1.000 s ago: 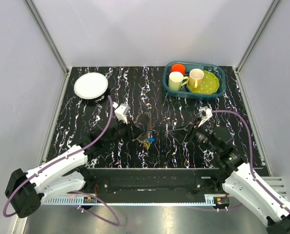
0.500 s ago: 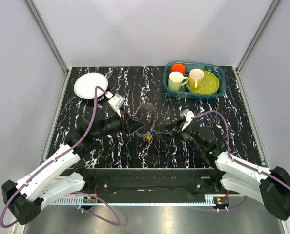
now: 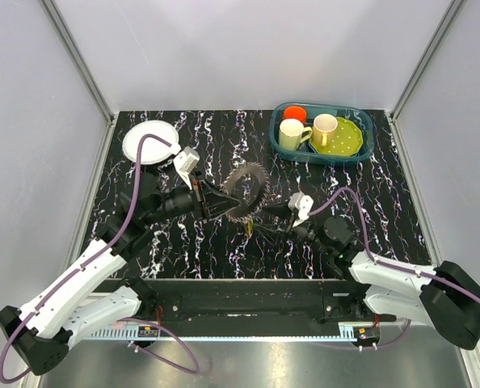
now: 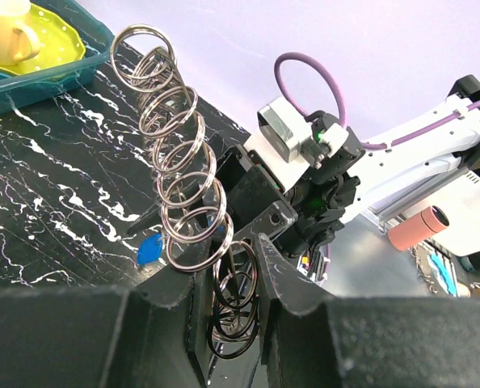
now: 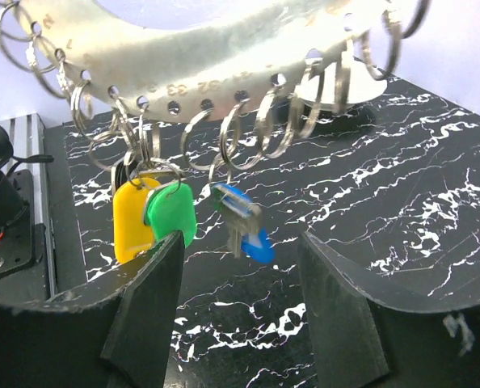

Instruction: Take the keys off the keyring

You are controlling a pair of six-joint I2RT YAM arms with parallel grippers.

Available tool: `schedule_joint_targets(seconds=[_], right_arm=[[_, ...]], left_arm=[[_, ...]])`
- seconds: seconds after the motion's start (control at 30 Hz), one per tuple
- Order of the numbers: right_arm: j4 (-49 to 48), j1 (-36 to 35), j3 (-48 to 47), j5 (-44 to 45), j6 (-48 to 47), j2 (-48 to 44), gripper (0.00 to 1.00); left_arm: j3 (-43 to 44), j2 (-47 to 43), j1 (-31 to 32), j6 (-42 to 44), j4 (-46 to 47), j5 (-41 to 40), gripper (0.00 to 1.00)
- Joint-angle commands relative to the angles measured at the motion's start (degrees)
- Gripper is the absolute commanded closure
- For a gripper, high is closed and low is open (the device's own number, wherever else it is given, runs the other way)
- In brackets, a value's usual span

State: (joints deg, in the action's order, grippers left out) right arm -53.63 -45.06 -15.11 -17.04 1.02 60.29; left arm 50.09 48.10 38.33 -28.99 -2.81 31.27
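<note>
Far left, at the back corner of the black white-veined tabletop [image 3: 224,137]: a round white plate [image 3: 150,141], well apart from the other dishes.

Next along, the left gripper [image 3: 217,204], pinched onto the keyring [image 3: 246,187], a curved flat band of grey metal punched with holes and strung with small wire split rings [image 4: 179,162]. Band held up on edge over the middle of the table. In the left wrist view, rings in a row running up and away, the lowest ones caught between the two black fingers [image 4: 280,283].

Under the band's lower arc, the keys [image 3: 246,228], a small hanging bunch. Close up from the right wrist: a yellow plastic tag [image 5: 130,225], a green plastic tag [image 5: 175,212] touching it, and just to the right a silver key with a blue head [image 5: 244,230].

Just right of the bunch, the right gripper [image 3: 271,226], spread wide and gripping nothing, low near the table, its fingers [image 5: 147,299] pointed at the tags, with tags and key just beyond the gap.

Far right at the back, a teal plastic basket [image 3: 368,137] with two pale yellow mugs, an orange cup and a green dotted plate inside.
</note>
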Motion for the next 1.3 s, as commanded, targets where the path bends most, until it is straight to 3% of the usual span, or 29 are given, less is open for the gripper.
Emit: schedule_joint_targets(seconds=[0.0,0.5,1.27], right_arm=[[-5.6,-2.0,-1.7,2.2,-5.1,1.4,0.36],[-13.1,-7.1,0.4,18.4,-11.3,4.4,0.41],[-18.4,-7.2,-1.4,11.7,-7.3,10.6,0.45]], left_arm=[[3.7,-0.5,-0.3,-1.5,5.7,2.1,1.00],[3.6,-0.8,-0.3,-1.2,4.3,0.6,1.00],[2.0,-2.2,-0.3,-2.0,5.0,-0.2,1.00]])
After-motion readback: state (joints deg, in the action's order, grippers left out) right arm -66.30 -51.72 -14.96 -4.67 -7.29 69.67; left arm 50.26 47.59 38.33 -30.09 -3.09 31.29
